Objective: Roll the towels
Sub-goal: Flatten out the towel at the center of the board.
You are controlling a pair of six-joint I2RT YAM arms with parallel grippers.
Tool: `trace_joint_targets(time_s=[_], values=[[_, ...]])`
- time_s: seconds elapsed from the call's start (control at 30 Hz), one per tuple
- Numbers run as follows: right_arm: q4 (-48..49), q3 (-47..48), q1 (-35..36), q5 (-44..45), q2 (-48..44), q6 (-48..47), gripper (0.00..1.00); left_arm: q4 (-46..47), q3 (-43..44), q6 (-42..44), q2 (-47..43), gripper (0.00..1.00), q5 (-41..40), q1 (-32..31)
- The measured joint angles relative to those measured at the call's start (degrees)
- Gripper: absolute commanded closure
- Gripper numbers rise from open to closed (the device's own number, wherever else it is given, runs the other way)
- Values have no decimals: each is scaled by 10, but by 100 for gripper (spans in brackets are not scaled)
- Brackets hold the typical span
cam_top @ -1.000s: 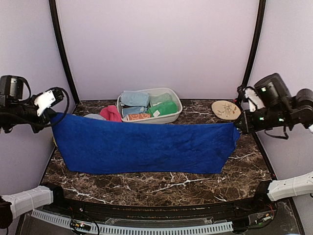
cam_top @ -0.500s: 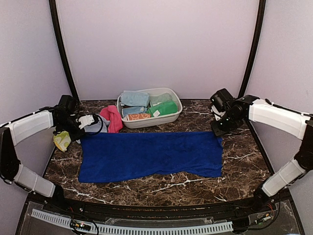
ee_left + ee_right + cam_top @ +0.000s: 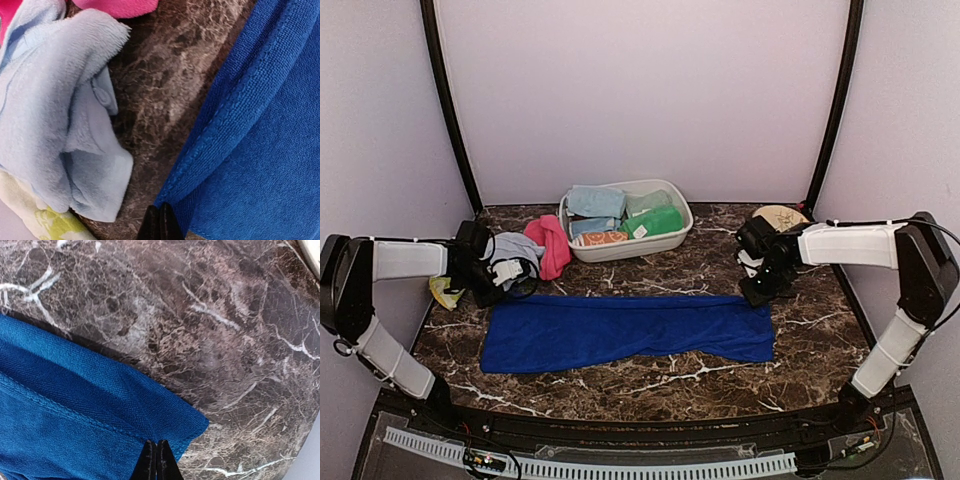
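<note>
Marble tabletop [image 3: 650,385], dark and white-veined, is carrying the royal blue towel [image 3: 625,332], which is lying flat with its long side running across in front of us. We are pinching its two far corners: the left gripper [image 3: 503,295] is clamping tight on the left corner and the right gripper [image 3: 757,296] on the right one, both low over the stone. Just behind the left gripper, the pale blue towel [image 3: 515,245] is lying crumpled against the pink towel [image 3: 552,243], and more towels are sitting in the white tub [image 3: 620,251].
</note>
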Motion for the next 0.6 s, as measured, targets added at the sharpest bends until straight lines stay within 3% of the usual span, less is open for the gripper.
trace_joint_targets(time_s=[0.23, 0.5, 0.53, 0.6], values=[[10, -43, 0, -21, -26, 12, 100, 15, -59, 1, -38, 100, 4, 0], [2, -52, 9, -31, -66, 39, 100, 13, -64, -12, -82, 100, 13, 0], [-1, -50, 10, -34, -65, 44, 98, 8, -63, -17, -83, 100, 18, 0], [-3, -48, 11, -43, -65, 58, 81, -7, -61, -29, -83, 100, 33, 0]])
